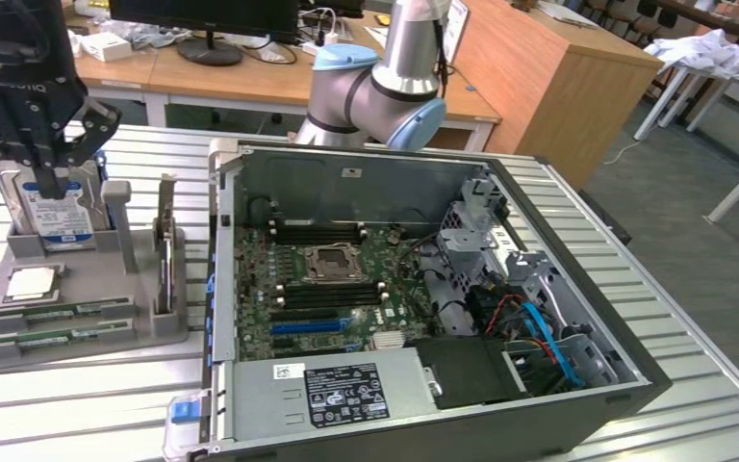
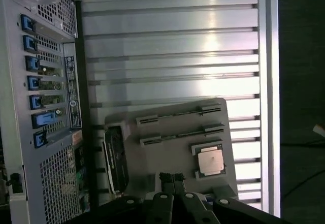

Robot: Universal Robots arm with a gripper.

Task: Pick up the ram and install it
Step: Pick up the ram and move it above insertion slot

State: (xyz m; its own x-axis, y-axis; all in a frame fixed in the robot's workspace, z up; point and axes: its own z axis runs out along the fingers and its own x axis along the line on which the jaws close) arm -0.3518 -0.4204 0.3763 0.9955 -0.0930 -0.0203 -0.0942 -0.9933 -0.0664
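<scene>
A: Quick status, where's the gripper (image 1: pixel 51 183)?

B: Over the tray's (image 1: pixel 151 332) back end, right above the HDD (image 1: pixel 64 219), which stands upright in that end. Tips are nr the HDD's top edge. Can't tell if they touch it.

A: Fingers?

B: Pinched together, nothing btwn them. Wrist view agrees: fingertips (image 2: pixel 165 179) sit side by side w/ no gap, hanging over the tray's HDD end.

A: And the ram (image 1: pixel 62 311)?

B: Standing on its long edge in a slot in the tray's front part, just beside the CPU (image 1: pixel 32 282). 2nd ram (image 1: pixel 49 339) stands parallel, just beside the first, nearest the tray's front edge. Neither is held; both well apart from the gripper. Both are green sticks w/ pale stickers.

A: CPU spot?

B: Square pocket mid-tray, btwn the ram and the HDD, silver lid up.

A: Anything else on the tray?

B: A card (image 1: pixel 165 252) on edge, along the tray's side twd the PC (image 1: pixel 344 183).

A: PC?

B: Just beside the tray, on the exterior view's right of it, lying open w/ the mobo (image 1: pixel 331 289) facing up. In the wrist view its rear grille and blue tabs run along that same tray side.

A: Surface?

B: Tray and PC both sit on a slatted metal table (image 1: pixel 88 404).
</scene>
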